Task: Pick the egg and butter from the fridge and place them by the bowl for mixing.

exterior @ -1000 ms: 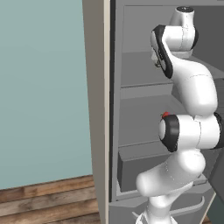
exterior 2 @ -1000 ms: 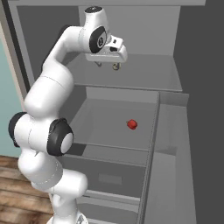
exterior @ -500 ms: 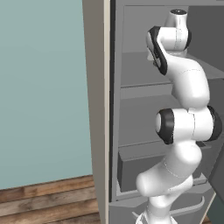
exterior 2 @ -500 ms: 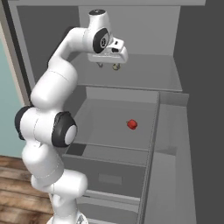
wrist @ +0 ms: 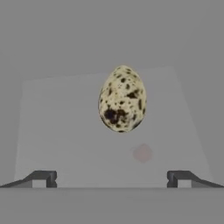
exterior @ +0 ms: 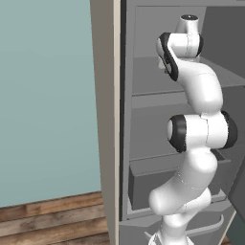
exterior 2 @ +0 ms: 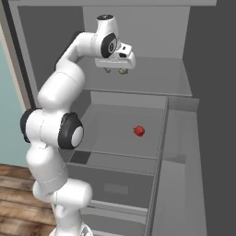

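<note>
Task barely begun, by the look: egg (wrist: 122, 99) not yet picked, lying on upper shelf (exterior 2: 156, 76) of fridge (exterior: 107, 95); butter & bowl not seen. Gripper (exterior 2: 116, 70) above egg, fingers (wrist: 45, 178) spread wide apart, holding nothing; egg sits at 12 o'clock from fingertips in hand view. Arm folded upright, elbow low, wrist reaching into fridge. Small red item (exterior 2: 139, 131) on lower shelf, approx 5 o'clock of gripper.

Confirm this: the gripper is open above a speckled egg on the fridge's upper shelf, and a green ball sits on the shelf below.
Wrong in one respect: the small round thing on the lower shelf is red, not green, as the right base view shows. The rest holds: the gripper is open above the speckled egg on the fridge's upper shelf.
</note>
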